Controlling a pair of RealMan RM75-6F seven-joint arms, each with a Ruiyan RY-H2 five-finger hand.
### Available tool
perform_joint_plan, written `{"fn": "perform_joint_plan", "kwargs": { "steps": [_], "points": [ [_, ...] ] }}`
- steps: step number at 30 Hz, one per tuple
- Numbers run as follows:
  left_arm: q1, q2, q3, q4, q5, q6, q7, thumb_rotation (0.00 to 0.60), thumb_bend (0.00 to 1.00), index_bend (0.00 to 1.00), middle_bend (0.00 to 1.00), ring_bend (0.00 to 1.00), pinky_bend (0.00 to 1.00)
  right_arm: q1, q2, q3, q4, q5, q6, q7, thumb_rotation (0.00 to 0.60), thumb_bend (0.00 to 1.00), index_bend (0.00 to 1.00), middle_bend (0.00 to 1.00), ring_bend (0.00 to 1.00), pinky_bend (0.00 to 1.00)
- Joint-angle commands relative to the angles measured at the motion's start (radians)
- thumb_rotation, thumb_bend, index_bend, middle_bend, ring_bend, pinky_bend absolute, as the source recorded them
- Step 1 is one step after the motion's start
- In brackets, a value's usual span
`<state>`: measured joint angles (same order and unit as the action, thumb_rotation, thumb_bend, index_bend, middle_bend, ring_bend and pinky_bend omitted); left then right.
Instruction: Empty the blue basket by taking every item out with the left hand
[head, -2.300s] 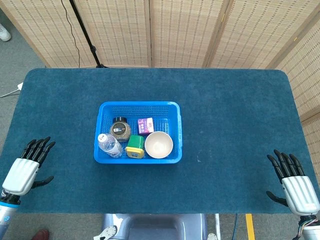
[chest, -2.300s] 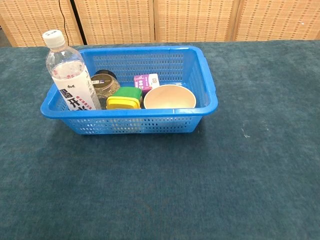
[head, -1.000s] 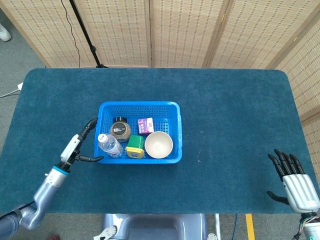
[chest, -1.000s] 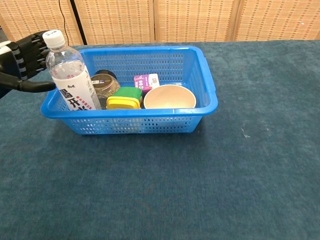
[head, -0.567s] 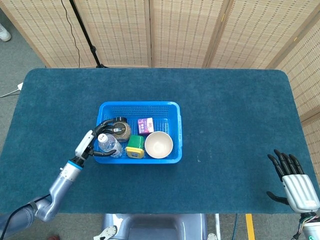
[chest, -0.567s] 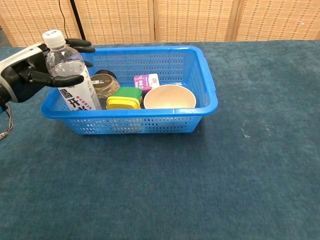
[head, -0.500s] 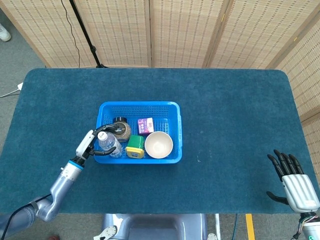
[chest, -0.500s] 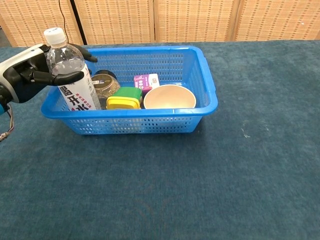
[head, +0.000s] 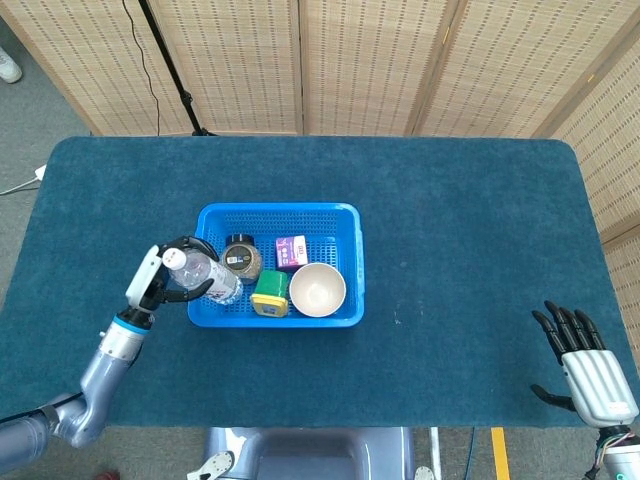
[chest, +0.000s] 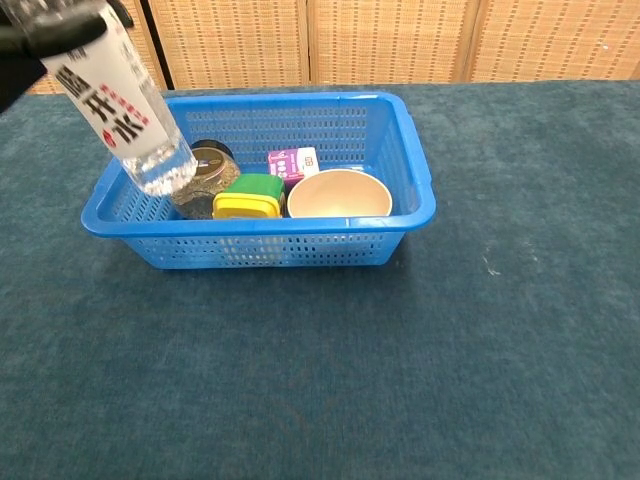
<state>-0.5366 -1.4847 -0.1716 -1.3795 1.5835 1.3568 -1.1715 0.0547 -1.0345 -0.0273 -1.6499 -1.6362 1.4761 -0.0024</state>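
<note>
Clear plastic, with a white cap and a printed white label: this is the water bottle (head: 200, 274), held by the left robot hand (head: 152, 282), whose dark fingers wrap its upper part near the cap. The bottle is tilted, cap toward nine o'clock and base toward three o'clock. In the chest view its base (chest: 158, 165) hangs above the left end of the blue basket (head: 345, 262), not yet clear of the rim.

The basket sits near the middle of the dark teal carpeted surface (head: 460, 230). Inside it remain a dark-lidded jar (head: 241, 260) at about ten o'clock, a small purple and white box (head: 292, 250) at about twelve, a cream bowl (head: 317, 289) at about four, and a yellow and green container (head: 269, 291) at about six.

The bottle looks full of water, so it is probably fairly heavy, and its smooth wall may slip and give a little under pressure. Held high near the cap, the weight swings below; a hold around the labelled middle would likely be steadier.

The right robot hand (head: 585, 368) hovers above the surface's five o'clock corner, fingers spread, holding nothing.
</note>
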Motion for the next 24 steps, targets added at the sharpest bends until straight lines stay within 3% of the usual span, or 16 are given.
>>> {"fn": "perform_joint_plan", "kwargs": {
  "steps": [1,6,10,17,24],
  "points": [
    [0.026,0.123,-0.052,-0.128,0.026,0.086,0.04,0.6,0.41,0.67,0.55,0.54,0.52,0.001,0.0,-0.001,-0.001,-0.001,-0.001,0.0,0.6,0.0,0.0,0.0,0.0,0.0],
    [0.042,0.214,-0.075,-0.157,-0.004,0.084,0.136,0.6,0.4,0.67,0.55,0.53,0.52,-0.001,0.002,-0.002,-0.004,-0.005,0.003,0.002,0.6,0.0,0.0,0.0,0.0,0.0],
    [0.056,0.247,-0.07,-0.085,-0.079,0.028,0.203,0.6,0.4,0.67,0.55,0.53,0.52,-0.003,0.006,-0.004,-0.007,-0.006,0.006,0.005,0.6,0.0,0.0,0.0,0.0,0.0],
    [0.05,0.134,-0.059,0.161,-0.22,-0.118,0.115,0.6,0.4,0.67,0.55,0.52,0.52,0.0,0.005,-0.009,-0.011,-0.011,-0.004,-0.002,0.6,0.0,0.0,0.0,0.0,0.0],
    [0.011,0.004,-0.054,0.385,-0.243,-0.214,0.029,0.6,0.39,0.64,0.54,0.49,0.52,0.003,-0.002,-0.011,-0.008,-0.002,-0.02,-0.021,0.6,0.0,0.0,0.0,0.0,0.0]
  ]
}}
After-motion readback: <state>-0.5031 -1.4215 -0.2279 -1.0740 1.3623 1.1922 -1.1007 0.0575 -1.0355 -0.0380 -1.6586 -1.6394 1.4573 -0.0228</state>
